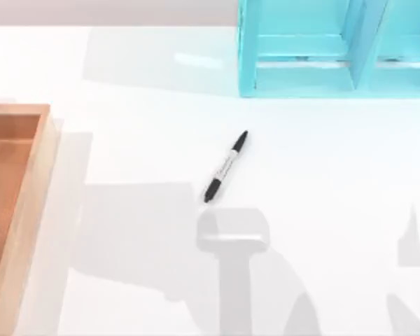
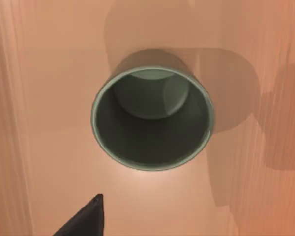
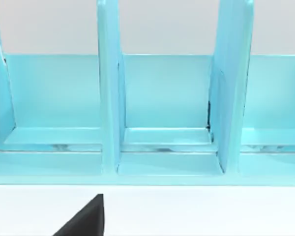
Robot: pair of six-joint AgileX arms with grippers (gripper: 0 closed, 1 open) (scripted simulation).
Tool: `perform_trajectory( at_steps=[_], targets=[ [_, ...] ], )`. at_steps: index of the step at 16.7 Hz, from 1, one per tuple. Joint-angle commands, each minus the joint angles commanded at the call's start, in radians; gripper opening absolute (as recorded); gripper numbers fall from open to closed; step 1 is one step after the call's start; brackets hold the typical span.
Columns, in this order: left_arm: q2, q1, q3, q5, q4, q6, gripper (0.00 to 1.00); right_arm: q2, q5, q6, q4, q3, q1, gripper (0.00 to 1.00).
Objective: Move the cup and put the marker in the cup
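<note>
Left fingers: one dark fingertip [image 2: 88, 219] of the left gripper shows in the left wrist view, pointing toward the cup; it touches nothing. The second finger is out of frame, so the spread cannot be told.
Right fingers: one dark fingertip [image 3: 86, 219] of the right gripper shows in the right wrist view, over bare white table [image 1: 322, 210]; it touches nothing. Spread cannot be told here either.
Count: one cup, one marker, one wooden tray, one blue rack.
Cup: the cup [image 2: 152, 118] stands upright, mouth up, on the wooden tray [image 2: 49, 98], seen straight from above. It sits just ahead of the left fingertip, with a strip of tray floor between them. Its inside holds nothing.
Marker: the marker [image 1: 226, 166] lies flat on the white table near the middle of the top view, on a slant, one black end toward the blue rack and the other toward the near edge. It is well apart from the tray and from the rack.
Tray: the wooden tray [image 1: 28, 203] lies at the table's left edge in the top view.
Rack: the blue rack [image 3: 162, 123] stands on the table ahead of the right fingertip, with upright dividers making open compartments; the same rack [image 1: 322, 49] sits at the far right of the top view.
Held: neither fingertip holds or grips anything visible.
</note>
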Motion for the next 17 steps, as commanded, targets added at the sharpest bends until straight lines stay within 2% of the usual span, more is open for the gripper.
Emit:
perform_trajectory(
  at_steps=[8, 17],
  targets=[
    [0.020, -0.001, -0.001, 0.000, 0.003, 0.000, 1.00, 0.000, 0.000, 0.000, 0.000, 0.000, 0.000, 1.00],
    [0.100, 0.006, -0.257, 0.000, 0.345, 0.007, 1.00, 0.000, 0.000, 0.000, 0.000, 0.000, 0.000, 1.00]
  ],
)
